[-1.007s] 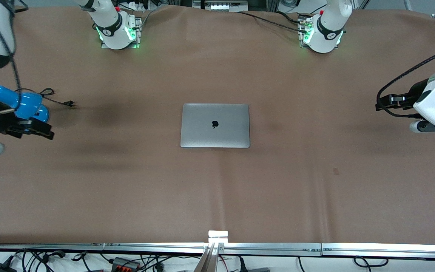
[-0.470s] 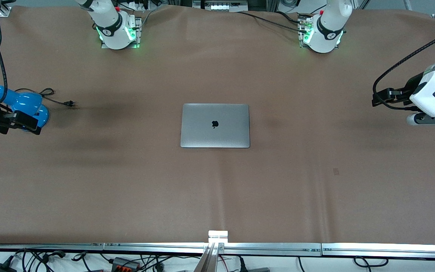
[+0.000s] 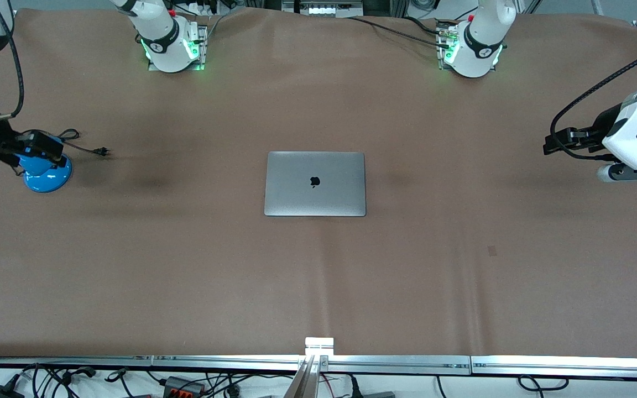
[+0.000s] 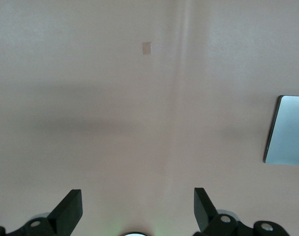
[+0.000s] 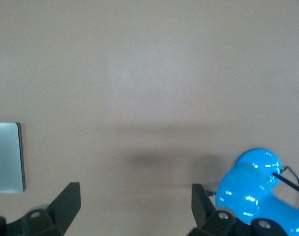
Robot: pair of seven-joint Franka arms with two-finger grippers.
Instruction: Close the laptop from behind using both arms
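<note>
Up and away goes the right arm: over the last second its hand (image 3: 47, 148) has drifted a little toward the bases' side, and it now hangs over the blue lamp (image 3: 46, 176) at the right arm's end of the worktop (image 3: 318, 276). The lamp, half hidden a second ago, now shows its round base, with its black cord and plug (image 3: 101, 150) trailing toward the middle. That hand is empty, fingers spread wide; the right wrist view shows both fingertips (image 5: 66, 196) far apart, with the lamp (image 5: 257, 189) just beside one of them and a corner of the laptop (image 5: 7, 157) well off past the other.

Centre stage, the laptop (image 3: 315, 183) has not budged. It lies flat in the middle of the worktop, lid down, black apple logo up, well apart from both hands, roughly midway between them.

On to the left arm: its hand (image 3: 559, 145) has crept only a touch since the earlier frames and hangs over bare brown worktop at the left arm's end. It too is empty and wide; the left wrist view shows its fingertips (image 4: 71, 206) splayed, with an edge of the laptop (image 4: 287, 130) far off and a small pale mark (image 4: 147, 47) on the cloth. Both green-lit bases (image 3: 173, 50) stand along the edge farthest from the front camera.
</note>
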